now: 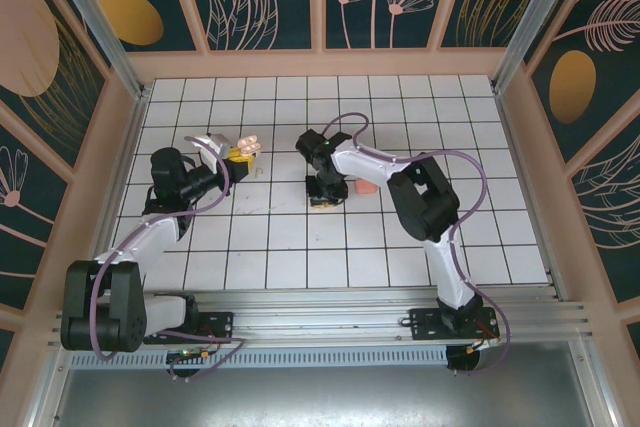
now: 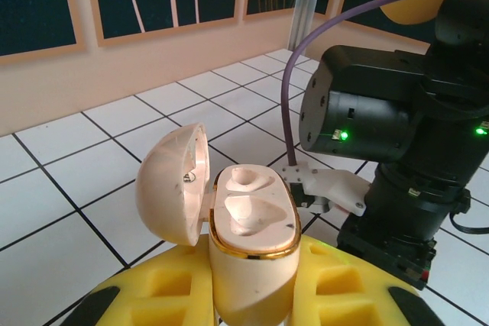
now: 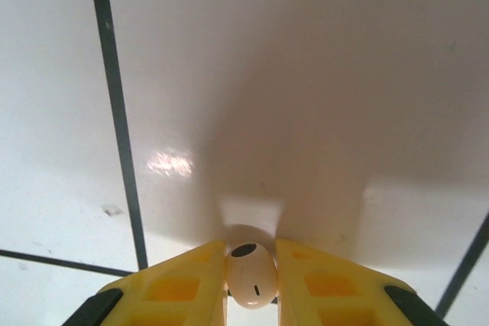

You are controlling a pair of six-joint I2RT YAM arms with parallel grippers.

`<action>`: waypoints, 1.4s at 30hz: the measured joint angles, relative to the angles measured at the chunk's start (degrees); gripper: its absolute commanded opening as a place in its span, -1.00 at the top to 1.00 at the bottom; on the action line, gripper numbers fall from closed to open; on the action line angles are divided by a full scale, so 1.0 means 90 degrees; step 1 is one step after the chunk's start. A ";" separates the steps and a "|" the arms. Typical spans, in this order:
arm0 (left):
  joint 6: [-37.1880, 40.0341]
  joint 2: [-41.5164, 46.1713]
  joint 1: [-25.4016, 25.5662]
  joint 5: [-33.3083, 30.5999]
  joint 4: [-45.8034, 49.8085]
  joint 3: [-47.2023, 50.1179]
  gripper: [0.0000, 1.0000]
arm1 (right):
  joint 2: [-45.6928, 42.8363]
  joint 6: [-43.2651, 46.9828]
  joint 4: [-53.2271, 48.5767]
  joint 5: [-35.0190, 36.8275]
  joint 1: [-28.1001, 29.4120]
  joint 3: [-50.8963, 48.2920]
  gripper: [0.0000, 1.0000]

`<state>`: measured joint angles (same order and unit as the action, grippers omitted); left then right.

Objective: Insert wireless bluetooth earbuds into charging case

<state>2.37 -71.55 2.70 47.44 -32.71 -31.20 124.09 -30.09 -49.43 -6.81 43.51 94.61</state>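
I log right gripper (image 1: pixel 322 199), centre of top view, clamped on a pale beige earbud (image 3: pixel 252 274) over white tile (image 3: pixel 306 74), left gripper (image 1: pixel 238 153), centre left, clamped on an open beige case (image 2: pixel 252 219), lid (image 2: pixel 172 181) swung left

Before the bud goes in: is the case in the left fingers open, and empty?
Open and empty. The charging case has its lid swung back, and both sockets are bare.

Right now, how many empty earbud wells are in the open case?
2. Both sit in the charging case held by the left gripper: the far well, and the near well closer to the camera. None seems hidden.
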 measured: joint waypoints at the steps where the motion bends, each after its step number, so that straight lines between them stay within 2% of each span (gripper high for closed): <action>1: 0.0000 0.0000 0.0000 0.0000 0.0002 0.0000 0.75 | -0.0046 0.0095 -0.0005 0.0049 0.0007 -0.0053 0.61; 6: 0.0000 0.0012 0.0000 0.0000 0.0002 0.0000 0.75 | -0.0362 0.0784 0.0024 0.0163 0.0007 -0.0369 0.62; 14: -0.0002 0.0029 0.0000 0.0005 -0.0002 0.0000 0.75 | -0.1156 0.2827 -0.0017 -0.0024 0.0051 -0.0937 0.62; 23: -0.0002 0.0029 0.0000 0.0005 -0.0002 0.0000 0.76 | -0.1180 0.4454 -0.0563 0.0376 0.0631 -0.1229 0.63; 33: -0.0005 0.0029 0.0000 0.0005 -0.0005 0.0000 0.75 | -0.0935 0.5144 -0.0631 0.0542 0.0964 -0.1241 0.59; 36: -0.0002 0.0029 0.0000 0.0005 -0.0005 0.0000 0.76 | -0.0862 0.5219 -0.0631 0.0593 0.0964 -0.1241 0.50; 39: -0.0002 0.0029 0.0000 0.0005 -0.0005 0.0000 0.75 | -0.0852 0.5289 -0.0631 0.0612 0.0967 -0.1241 0.32; 42: -0.0002 0.0029 0.0000 0.0005 -0.0005 0.0000 0.75 | -0.0852 0.5265 -0.0631 0.0617 0.0967 -0.1239 0.25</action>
<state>2.35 -71.29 2.70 47.48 -32.75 -31.20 116.42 17.30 -55.11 -1.26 52.21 83.46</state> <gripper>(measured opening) 0.195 0.360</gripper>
